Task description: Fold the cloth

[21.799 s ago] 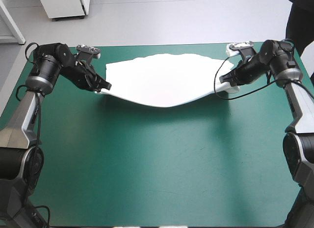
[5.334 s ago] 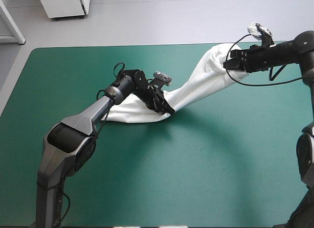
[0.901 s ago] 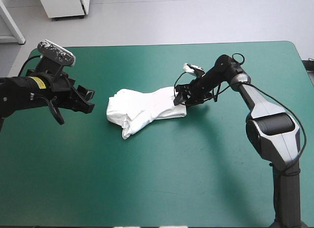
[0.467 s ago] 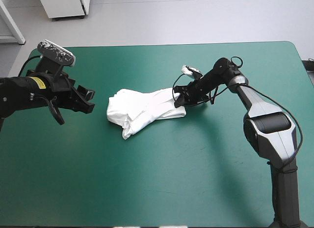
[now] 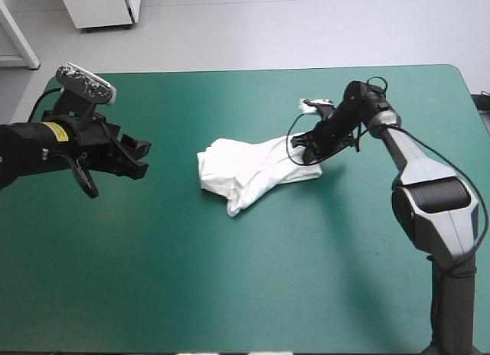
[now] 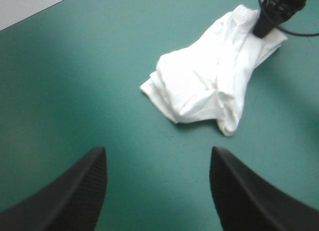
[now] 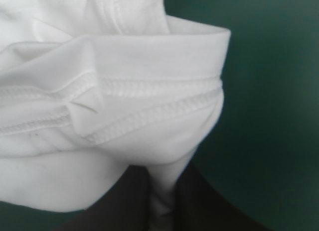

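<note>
On the table's (image 5: 230, 294) middle, a little toward its right side, the high view shows the T-shirt (image 5: 249, 167) gathered into a small, lumpy bundle. One narrow tail points toward the near edge. The right gripper (image 5: 308, 151) sits at the bundle's right end, touching it. The left gripper (image 5: 142, 157) hangs well apart over the left part of the table, empty.

I judge the folding largely done but rough. The layers are stacked but the outline is uneven, so what seems left is letting go and perhaps squaring it up.

From the left wrist, the left gripper (image 6: 158, 159) has its black fingers spread wide with only teal-green cover between them. The T-shirt (image 6: 204, 86) lies ahead of it, soft and creased, with overlapping folds and a rounded loose corner. The right gripper (image 6: 271, 19) touches its far end.

From the right wrist, the right gripper (image 7: 163, 183) is pressed together on a thin pinch of cloth. The T-shirt (image 7: 124, 86) fills the space ahead. It is matte knit fabric with double-stitched hems running across several stacked layers and a folded edge curling over, and the cover shows beside it.
</note>
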Robot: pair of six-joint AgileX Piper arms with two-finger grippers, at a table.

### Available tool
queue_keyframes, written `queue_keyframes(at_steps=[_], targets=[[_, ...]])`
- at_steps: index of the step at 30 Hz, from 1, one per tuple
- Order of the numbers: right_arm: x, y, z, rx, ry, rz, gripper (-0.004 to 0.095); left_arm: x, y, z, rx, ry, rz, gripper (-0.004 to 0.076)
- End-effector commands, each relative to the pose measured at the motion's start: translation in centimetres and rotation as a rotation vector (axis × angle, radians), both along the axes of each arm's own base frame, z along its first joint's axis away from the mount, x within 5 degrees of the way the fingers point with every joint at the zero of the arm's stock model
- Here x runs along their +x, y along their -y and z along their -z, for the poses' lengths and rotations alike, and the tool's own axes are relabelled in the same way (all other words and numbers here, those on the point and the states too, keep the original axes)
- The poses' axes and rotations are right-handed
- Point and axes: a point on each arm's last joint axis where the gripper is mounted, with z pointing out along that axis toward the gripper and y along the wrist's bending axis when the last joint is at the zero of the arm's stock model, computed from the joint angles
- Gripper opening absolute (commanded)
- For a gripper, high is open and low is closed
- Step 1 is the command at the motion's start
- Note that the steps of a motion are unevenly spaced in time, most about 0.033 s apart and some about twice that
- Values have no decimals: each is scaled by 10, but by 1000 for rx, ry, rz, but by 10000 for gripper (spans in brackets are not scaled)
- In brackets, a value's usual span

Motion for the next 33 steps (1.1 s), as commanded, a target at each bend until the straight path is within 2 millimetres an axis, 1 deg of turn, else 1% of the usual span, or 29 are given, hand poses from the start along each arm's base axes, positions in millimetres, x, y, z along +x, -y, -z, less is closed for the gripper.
queue_keyframes(at_steps=[1,2,3,4,6,7,8,10,11,14,17,19,23,27,30,33], targets=[[-11,56,-49,-88,87,93,-3,-12,-2,-9,-26,11,9,441],[-14,75,-52,-112,86,129,-3,-12,-1,-9,-27,11,10,441],[-18,88,-54,-130,83,153,-3,-12,-1,-9,-28,11,11,441],[-22,105,-55,-154,77,188,-3,-12,-1,-9,-32,11,13,441],[-34,140,-58,-190,58,262,-3,-12,-1,-10,-36,18,12,441],[-40,154,-58,-200,49,293,-3,-12,-1,-10,-36,19,15,441],[-49,174,-59,-203,35,342,-3,-12,0,-10,-36,20,21,441],[-64,199,-61,-204,19,409,-3,-12,1,-10,-47,16,28,442],[-73,217,-63,-205,11,459,-3,-13,1,-10,-53,15,32,441],[-99,253,-67,-202,-1,569,-3,-13,2,-10,-58,13,35,441],[-116,278,-72,-158,19,670,-3,-13,2,-10,-60,13,38,441],[-124,289,-74,-134,31,695,-3,-13,3,-11,-63,12,40,441],[-130,297,-72,-138,28,716,-3,-14,4,-11,-74,8,47,441],[-130,295,-68,-106,6,735,-3,-14,5,-11,-86,6,61,441],[-132,291,-63,-75,-14,713,0,-14,5,-11,-86,4,61,441],[-134,291,-61,-37,-29,715,47,-16,5,-12,-86,7,61,441]])
